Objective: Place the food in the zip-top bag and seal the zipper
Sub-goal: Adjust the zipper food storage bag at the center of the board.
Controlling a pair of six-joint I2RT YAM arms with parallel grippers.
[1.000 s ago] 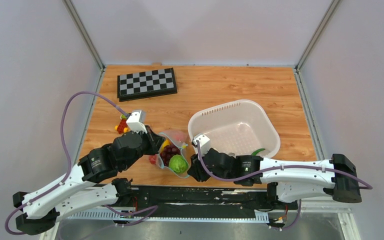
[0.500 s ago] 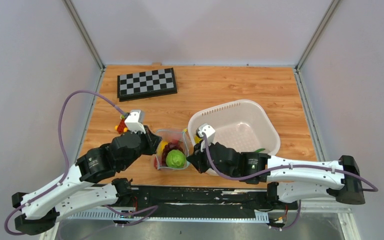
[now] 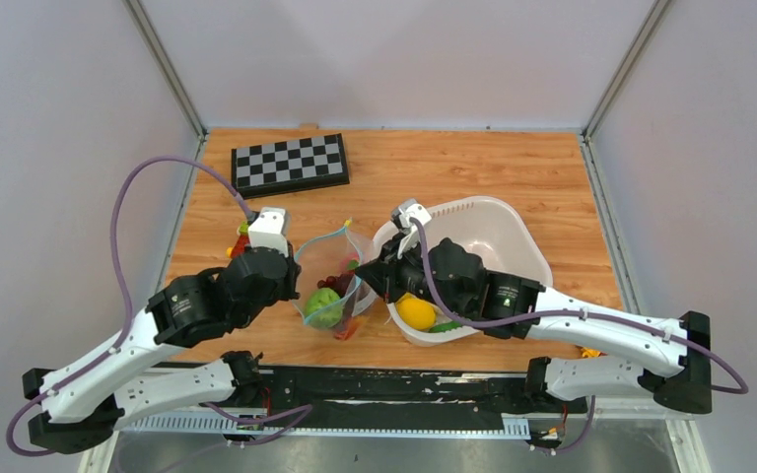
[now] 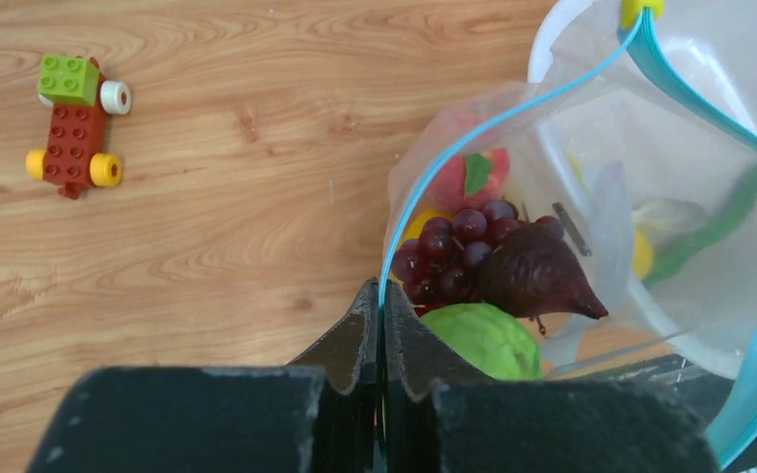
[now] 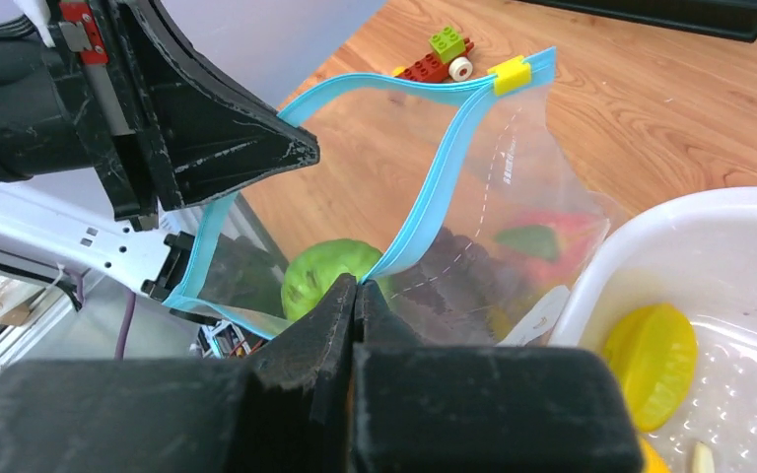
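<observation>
The bag [image 3: 333, 271] is hanging mouth-up just left of the basket [image 3: 513, 215], held from both sides. The left gripper [image 4: 379, 313] is pinching the zipper [image 4: 513, 106] on the lip farther from the basket, its fingers pressed together on the blue strip. The right gripper [image 5: 357, 294] is clamping the other lip, the one nearer the basket's rim, its fingers likewise closed tight on the strip. Between the two pinches the mouth is gaping open. The yellow slider [image 5: 510, 75] is sitting at the end of the strip that points toward the basket's far side.

Inside the bag, grapes [image 4: 451, 244] are lying against a green fruit [image 4: 488, 340], with a pink-red fruit [image 4: 465, 177] beyond them. A dark pointed piece [image 4: 537, 278] is resting beside the grapes. It is possibly another fruit, though the wrist view is not making that clear.

A lemon [image 3: 416, 312] and a chili [image 3: 446, 326] are lying in the basket, at its near-left corner. The block car [image 4: 74, 133] is sitting on the table [image 4: 207, 246] left of the basket, beyond the bag. The chessboard [image 3: 289, 164] is lying well off to the basket's far left.
</observation>
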